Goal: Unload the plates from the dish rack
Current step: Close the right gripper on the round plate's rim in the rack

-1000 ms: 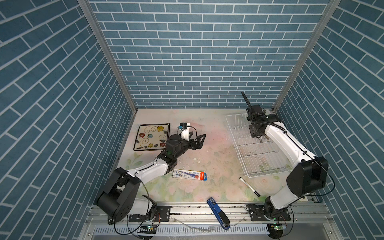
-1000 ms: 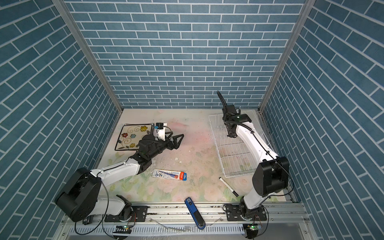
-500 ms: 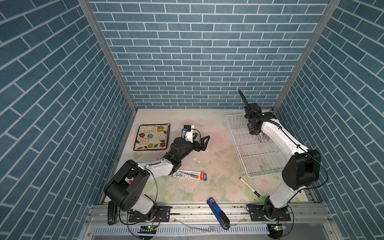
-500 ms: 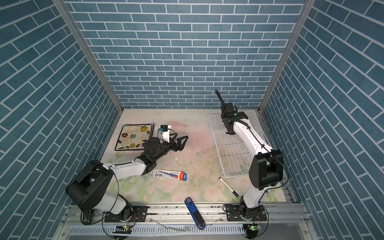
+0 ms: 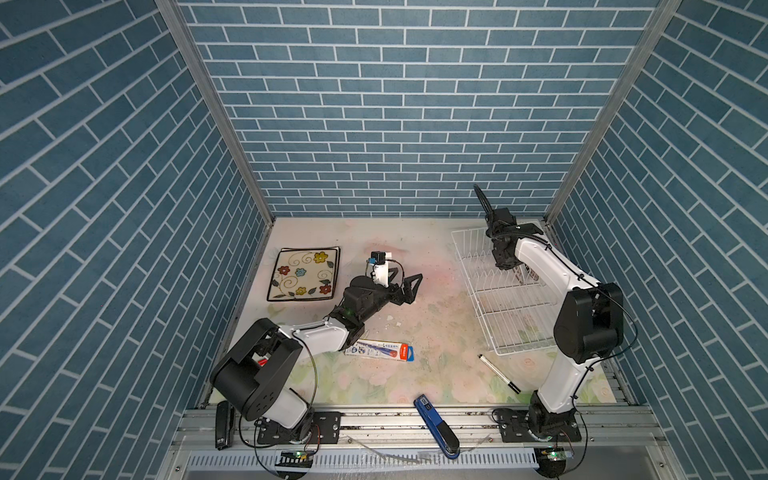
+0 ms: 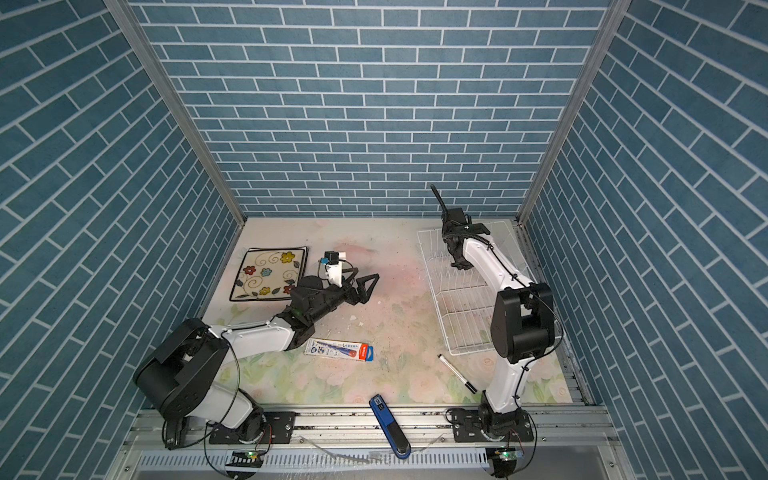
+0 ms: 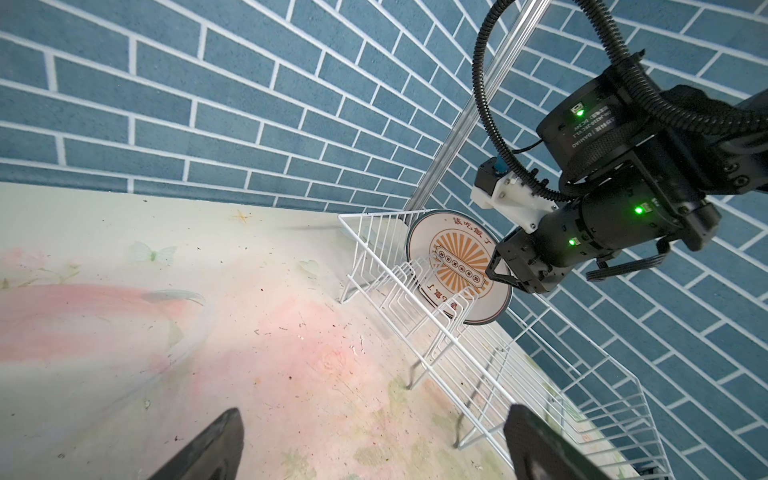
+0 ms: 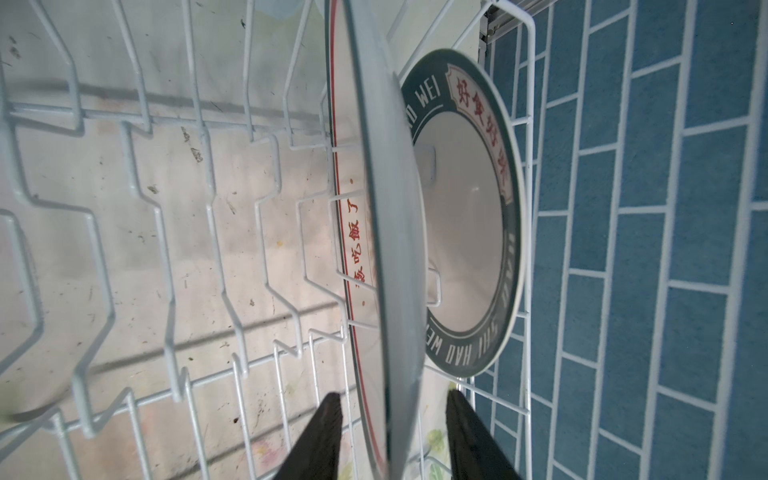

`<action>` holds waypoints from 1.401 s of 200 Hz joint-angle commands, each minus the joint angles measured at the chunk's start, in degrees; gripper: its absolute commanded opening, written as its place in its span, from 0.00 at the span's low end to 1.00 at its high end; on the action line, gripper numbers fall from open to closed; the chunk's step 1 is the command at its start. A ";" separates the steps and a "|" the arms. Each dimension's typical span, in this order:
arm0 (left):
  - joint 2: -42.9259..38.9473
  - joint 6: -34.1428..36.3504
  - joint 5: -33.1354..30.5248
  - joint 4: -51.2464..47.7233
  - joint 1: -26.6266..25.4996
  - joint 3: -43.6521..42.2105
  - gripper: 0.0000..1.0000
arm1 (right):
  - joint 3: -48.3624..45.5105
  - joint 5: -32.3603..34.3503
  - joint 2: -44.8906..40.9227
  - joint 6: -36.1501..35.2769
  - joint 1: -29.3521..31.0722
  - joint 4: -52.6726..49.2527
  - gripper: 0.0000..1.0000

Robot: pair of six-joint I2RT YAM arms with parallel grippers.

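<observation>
A square flowered plate [image 5: 303,274] [image 6: 268,274] lies flat on the table at the left. The white wire dish rack [image 5: 511,307] [image 6: 461,307] [image 7: 415,332] [image 8: 166,208] stands at the right. Two round plates stand upright at its far end: one with an orange sunburst [image 7: 457,266] [image 8: 390,208], and behind it one with a teal lettered rim [image 8: 469,208]. My right gripper [image 5: 505,266] [image 6: 459,264] [image 8: 392,399] straddles the sunburst plate's rim, open, with a gap on each side. My left gripper [image 5: 405,286] [image 6: 365,286] [image 7: 374,411] hangs open and empty over the table's middle.
A flat toothpaste-like packet [image 5: 380,349] lies beside the left arm. A marker pen [image 5: 498,374] lies in front of the rack. A blue stapler [image 5: 436,426] and a black one [image 5: 222,424] rest on the front rail. Brick walls close three sides.
My right gripper has dropped into the rack over the sunburst plate's rim, and its jaws have narrowed. The left arm has reached a little further toward the middle, still open.
</observation>
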 commanded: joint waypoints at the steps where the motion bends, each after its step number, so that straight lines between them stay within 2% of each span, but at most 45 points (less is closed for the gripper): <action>1: 0.89 -0.31 -0.25 1.34 -0.70 -0.57 1.00 | 3.20 4.49 1.83 -2.48 -0.37 0.66 0.40; 146: 0.70 -0.40 -0.36 0.42 -1.06 -0.16 1.00 | 3.44 6.94 5.62 -4.42 -1.04 4.46 0.27; 280: 0.47 -0.45 -0.36 -0.55 -1.41 -0.22 1.00 | 3.35 7.92 6.98 -3.64 -1.14 3.77 0.15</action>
